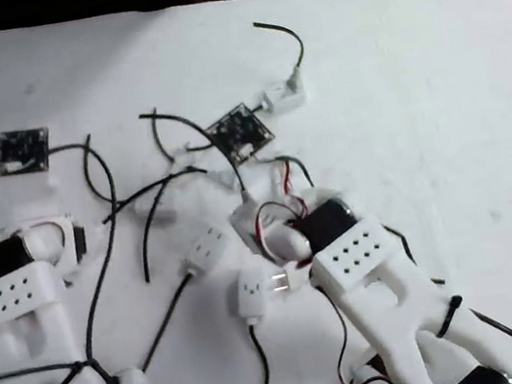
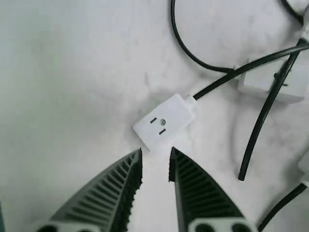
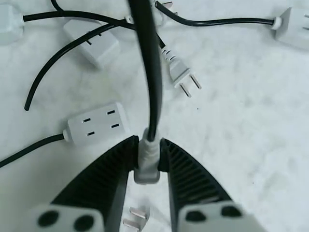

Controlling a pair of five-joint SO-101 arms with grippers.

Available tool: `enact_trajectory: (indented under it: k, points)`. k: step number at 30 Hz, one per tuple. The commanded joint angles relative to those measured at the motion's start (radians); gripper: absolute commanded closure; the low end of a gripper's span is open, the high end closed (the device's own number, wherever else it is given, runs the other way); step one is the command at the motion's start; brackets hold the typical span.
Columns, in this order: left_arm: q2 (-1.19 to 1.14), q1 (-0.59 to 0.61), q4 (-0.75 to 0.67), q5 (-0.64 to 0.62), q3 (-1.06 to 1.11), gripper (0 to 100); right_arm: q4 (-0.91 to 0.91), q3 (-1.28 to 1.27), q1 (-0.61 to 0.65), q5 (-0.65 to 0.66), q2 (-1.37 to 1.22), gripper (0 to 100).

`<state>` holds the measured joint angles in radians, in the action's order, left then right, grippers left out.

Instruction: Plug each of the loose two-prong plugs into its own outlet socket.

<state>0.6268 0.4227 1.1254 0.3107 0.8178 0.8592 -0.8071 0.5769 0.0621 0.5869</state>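
R claw (image 3: 148, 141) grips plug (image 3: 145, 170); socket (image 3: 96, 124) beside, cords (image 3: 217, 21) strewn ahead.

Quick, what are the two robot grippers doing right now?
Left gripper: open, holding nothing.
Right gripper: shut on a plug.

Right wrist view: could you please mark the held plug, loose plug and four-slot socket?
held plug (image 3: 146, 162), right wrist view, body between the jaws.
loose plug (image 3: 177, 67), right wrist view, body behind prongs.
four-slot socket (image 3: 96, 124), right wrist view, slotted face.
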Motion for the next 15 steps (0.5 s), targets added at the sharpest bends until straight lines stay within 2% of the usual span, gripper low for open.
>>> enact_trajectory:
  k: [1, 5, 10, 15]
  points:
    - [0.031, 0.007, -0.087, -0.005, 0.087, 89, -0.162, -0.058, 0.001, -0.008, 0.033, 98.2]
    - [0.031, 0.007, -0.195, 0.0, 0.184, 89, -0.34, -0.167, 0.067, -0.002, 0.031, 98.2]
    - [0.028, 0.008, -0.199, 0.0, 0.193, 89, -0.478, -0.238, 0.15, 0.002, 0.002, 98.2]
    - [0.025, 0.008, -0.199, 0.0, 0.195, 89, -0.585, -0.216, 0.157, 0.003, -0.179, 98.2]
